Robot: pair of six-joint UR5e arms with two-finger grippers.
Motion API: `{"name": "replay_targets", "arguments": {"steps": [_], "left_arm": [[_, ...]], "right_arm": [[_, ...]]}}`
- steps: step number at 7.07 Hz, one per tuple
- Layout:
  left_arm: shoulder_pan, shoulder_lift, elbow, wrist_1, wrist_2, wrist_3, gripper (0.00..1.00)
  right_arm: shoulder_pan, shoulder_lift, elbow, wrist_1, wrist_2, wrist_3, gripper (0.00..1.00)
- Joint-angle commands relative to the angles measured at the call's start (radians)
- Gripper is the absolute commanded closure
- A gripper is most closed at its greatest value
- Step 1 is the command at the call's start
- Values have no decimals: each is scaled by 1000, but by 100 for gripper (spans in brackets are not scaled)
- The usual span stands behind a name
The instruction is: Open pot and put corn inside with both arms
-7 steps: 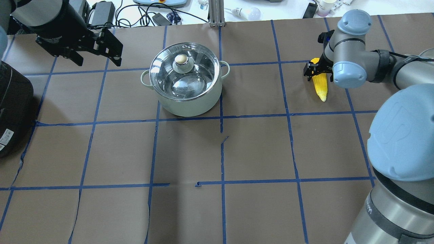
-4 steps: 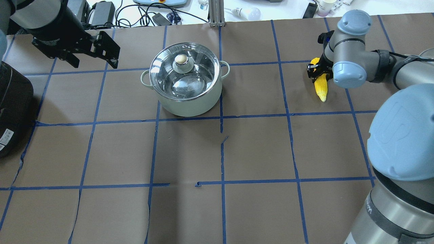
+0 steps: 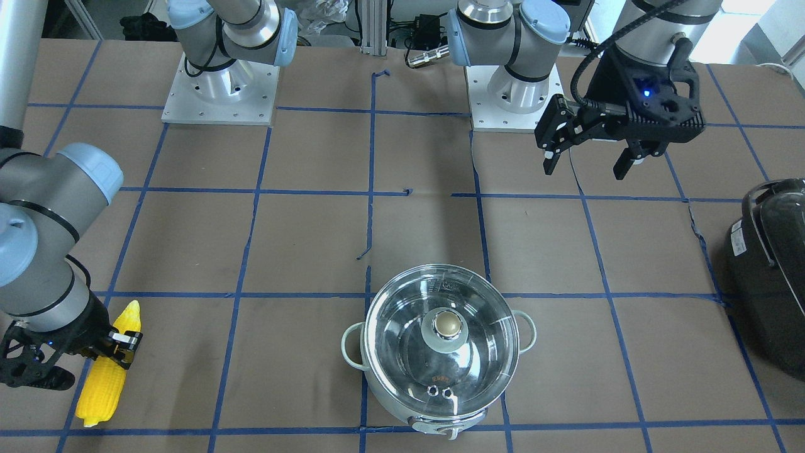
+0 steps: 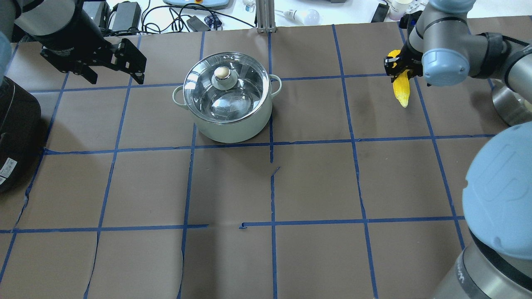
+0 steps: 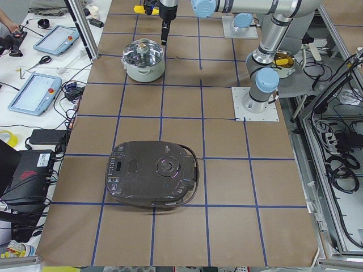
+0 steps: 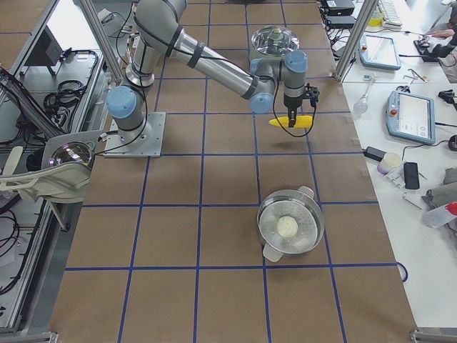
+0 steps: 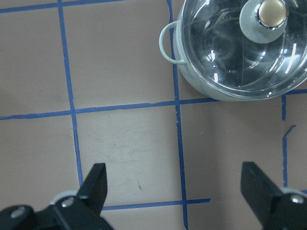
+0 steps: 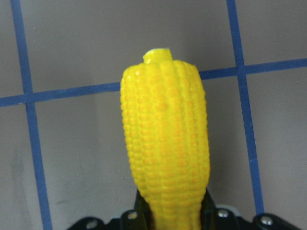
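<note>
The mint-green pot (image 4: 232,132) stands at the back middle of the table, its glass lid (image 4: 226,89) with the brass knob on. It also shows in the front view (image 3: 527,331) and the left wrist view (image 7: 192,72). My right gripper (image 4: 397,68) is shut on the thinner end of the yellow corn (image 4: 402,89), held lifted at the far right, well apart from the pot; the corn fills the right wrist view (image 8: 165,143). My left gripper (image 4: 116,77) is open and empty, hovering left of the pot.
A black glossy appliance (image 4: 12,133) sits at the table's left edge. A steel steamer pot (image 6: 289,225) stands at the table's far right. Cables and devices lie beyond the back edge (image 4: 174,16). Blue tape lines grid the brown table cover.
My right gripper closed on the corn and lifted it off the table. My left gripper has barely shifted.
</note>
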Motion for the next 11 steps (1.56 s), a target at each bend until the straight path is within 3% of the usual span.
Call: {"name": "replay_targets", "arguments": {"steps": [1,5,7,9,10,11], "left_arm": [[-30,-104,3,126,-11,-95,0],[-234,-345,56,324,-9,-345,0],[-262,-433,127,329,-8,-364,2],[-264,-485,138,419,-1,-359,2],[-264,-491,137,421,3,-339,14],[-264,-494,134,421,6,-328,14]], "right_arm": [[9,-95,-7,94,3,12,100],[93,-97,-7,88,1,70,100],[142,-96,-7,88,-11,75,100],[155,-94,-8,80,-10,75,100],[168,-94,-7,80,-11,76,100],[172,-93,-7,77,-11,76,100]]}}
